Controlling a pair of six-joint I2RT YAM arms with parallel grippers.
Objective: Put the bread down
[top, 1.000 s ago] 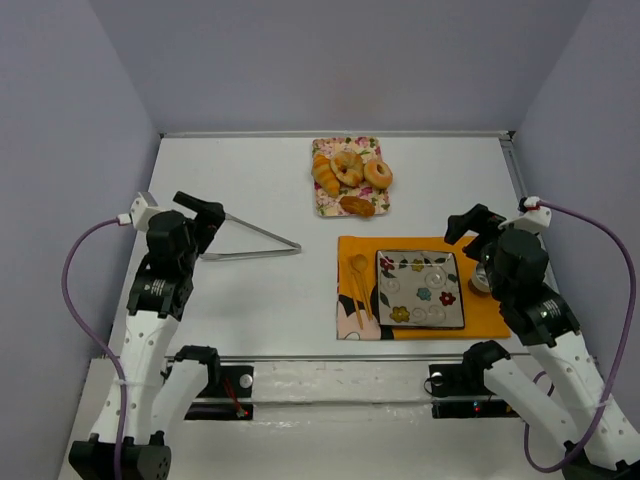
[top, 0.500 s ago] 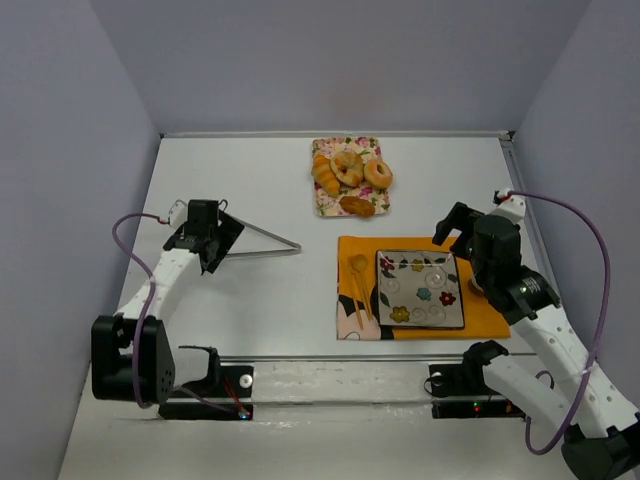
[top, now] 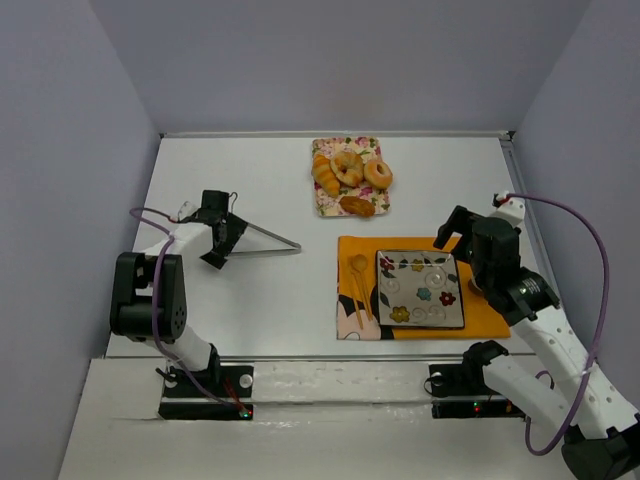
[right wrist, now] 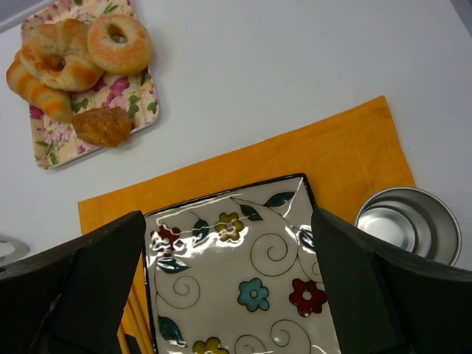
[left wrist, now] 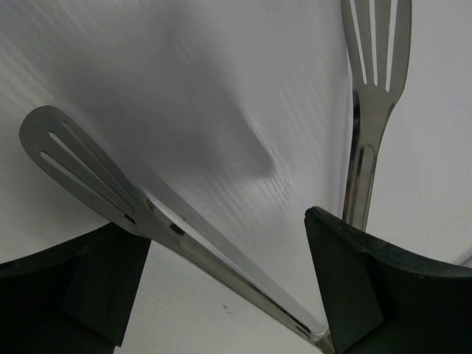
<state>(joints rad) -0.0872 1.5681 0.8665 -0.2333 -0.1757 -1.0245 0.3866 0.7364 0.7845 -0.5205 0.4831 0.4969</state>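
Bread (top: 378,174) lies at the right side of the floral tray (top: 372,145), at the far middle of the tabletop (top: 250,180). It is well apart from both arms: beyond and to the right of the left fingers (top: 217,240), beyond and to the left of the right fingers (top: 452,226). On the tray it sits just beside a paler ring (top: 347,167), with a croissant (top: 325,178) at the tray's left side and a small brown piece (top: 357,206) at its near edge. Bare tabletop runs wide to the left and right of the tray, and only a narrow strip parts it from the orange mat (top: 480,318) nearer the arms. The mat carries a spoon (top: 357,268), a flowered square plate (top: 420,290) and, at its right edge, a steel bowl (right wrist: 405,221). Left fingers stand wide apart, low by the tongs (left wrist: 221,267), whose two slotted blades show between them in the wrist view; whether they touch the tongs cannot be told. Right fingers are wide apart too, holding nothing, above the far right of the mat by the plate's corner.
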